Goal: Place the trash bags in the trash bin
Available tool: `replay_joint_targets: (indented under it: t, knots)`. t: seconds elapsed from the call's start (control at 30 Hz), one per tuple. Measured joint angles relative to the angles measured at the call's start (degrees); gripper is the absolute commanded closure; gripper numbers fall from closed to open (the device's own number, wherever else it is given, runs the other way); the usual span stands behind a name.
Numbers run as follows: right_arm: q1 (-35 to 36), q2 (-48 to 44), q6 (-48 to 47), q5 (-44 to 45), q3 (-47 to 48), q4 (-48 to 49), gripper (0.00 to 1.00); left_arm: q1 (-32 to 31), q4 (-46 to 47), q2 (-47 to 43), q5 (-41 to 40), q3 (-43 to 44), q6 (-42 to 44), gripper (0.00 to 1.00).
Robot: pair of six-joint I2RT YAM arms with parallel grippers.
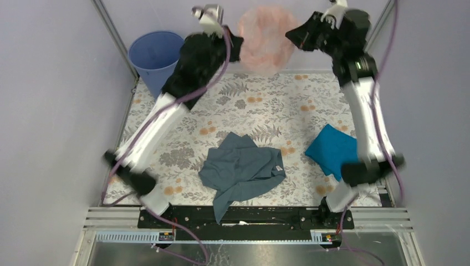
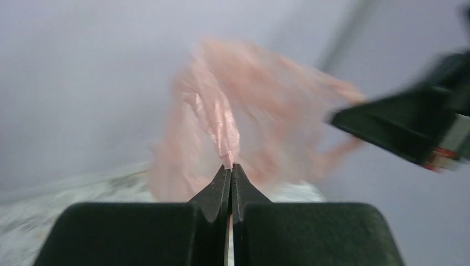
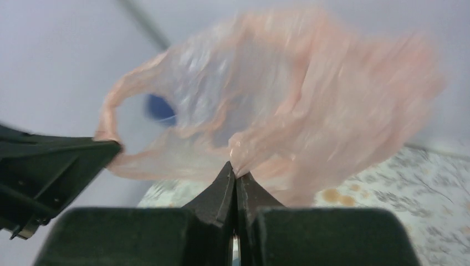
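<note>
The left gripper (image 2: 230,166) is pinched tight, and a thin twist of the trash bag (image 2: 221,105) is caught right at the tips of its two black fingers. The right gripper (image 3: 236,172) is squeezed closed in the same way on another fold of the same pink bag. Each wrist camera shows its own pinch up close, which the top camera cannot show. From above, the two grippers look only like dark shapes on either side of the bag. The left wrist view also shows the other gripper's black finger coming in from the right, touching a stretched bit of plastic. The right wrist view shows a loop handle of the bag beside the other gripper on the left, and a small blue patch behind the thin plastic. Both wrist views are blurry. The top camera shows where everything is. The bag hangs puffed up in the air between the two arms, over the far edge of the flowery table (image 1: 260,105). The trash bin (image 1: 155,52) stands in the far left corner, to the left of the bag and apart from it. A grey-blue garment (image 1: 241,166) lies crumpled near the middle of the near side. A turquoise cloth (image 1: 331,149) lies to its right.
</note>
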Motion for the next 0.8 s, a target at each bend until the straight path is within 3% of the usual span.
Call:
replay_joint_targets:
  t: [0.13,0.23,0.3,0.4,0.47,0.53,0.63,0.7,0.8]
  knots:
    - [7.67,-37.29,-0.04,-2.82,-37.22,23.58,1.00,-12.66,13.16,-25.18,-1.07,-23.04,1.68,1.00]
    - [8.46,-57.81,0.13,-0.85,-58.49,37.73,1.00,-9.01,18.75,-35.50,-5.62,-35.65,-2.67,1.00]
    - [8.09,-60.17,-0.09,2.03,-66.42,42.03,1.00,-5.09,20.13,-34.53,-6.73,-41.94,-6.38,1.00]
    - [7.80,-50.53,-0.31,5.07,-74.34,39.93,1.00,-3.13,17.84,-25.55,-4.52,-48.85,-10.34,1.00]
    - [7.69,-37.11,-0.46,6.62,-75.73,33.68,1.00,-2.23,13.66,-15.50,-1.66,-51.71,-12.26,1.00]
    - [7.58,-30.21,-0.50,7.54,-75.49,28.06,1.00,-1.25,6.88,-8.26,1.18,-52.65,-13.64,1.00]
    - [7.56,-23.80,-1.31,7.78,-69.79,16.83,1.00,0.90,-3.04,-5.77,5.44,-49.03,-14.60,1.00]
    - [7.56,-21.09,-2.03,7.61,-58.84,9.49,1.00,2.16,-7.98,-5.77,7.85,-39.12,-14.51,1.00]
    - [7.56,-19.26,-3.02,6.45,-36.54,5.18,1.00,3.43,-7.58,-6.08,12.20,-14.95,-13.94,1.00]
